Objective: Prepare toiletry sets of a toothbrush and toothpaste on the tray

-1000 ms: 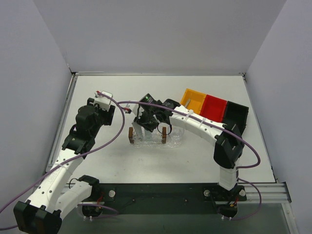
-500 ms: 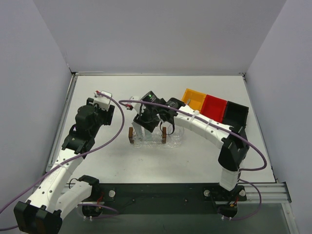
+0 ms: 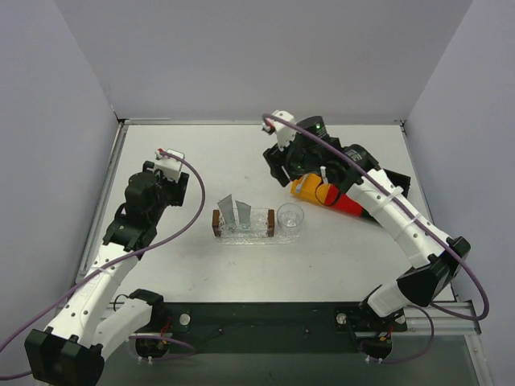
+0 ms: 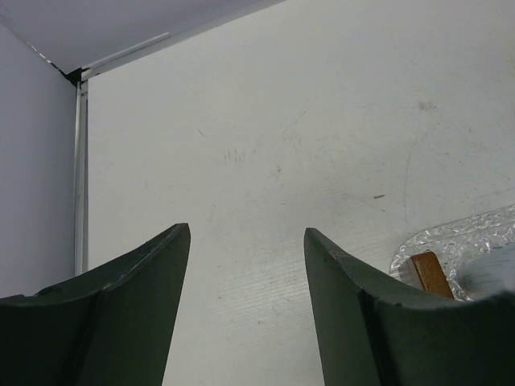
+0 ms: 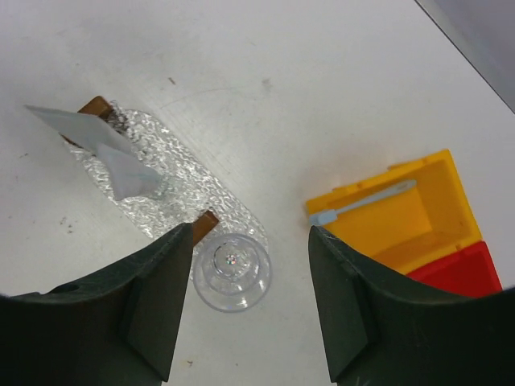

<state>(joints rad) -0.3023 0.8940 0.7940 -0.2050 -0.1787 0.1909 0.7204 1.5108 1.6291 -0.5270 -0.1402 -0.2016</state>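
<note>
Only the right wrist view clearly shows the toothbrush [image 5: 362, 201], lying in the yellow bin [image 5: 418, 233] at 3 o'clock from the tray [image 5: 189, 193], which carries the toothpaste [image 5: 129, 177]. Overhead, the right arm [image 3: 386, 209] covers most of it. The right gripper [image 5: 251, 233] and left gripper [image 4: 245, 232] both gape wide, empty.

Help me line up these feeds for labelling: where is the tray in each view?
Top external: the tray sits just below picture centre.
Left wrist: only one end of the tray shows, at the lower right edge.
Right wrist: the tray runs diagonally, left of centre.
Shared landmark: the brown block at that end of the tray.
</note>
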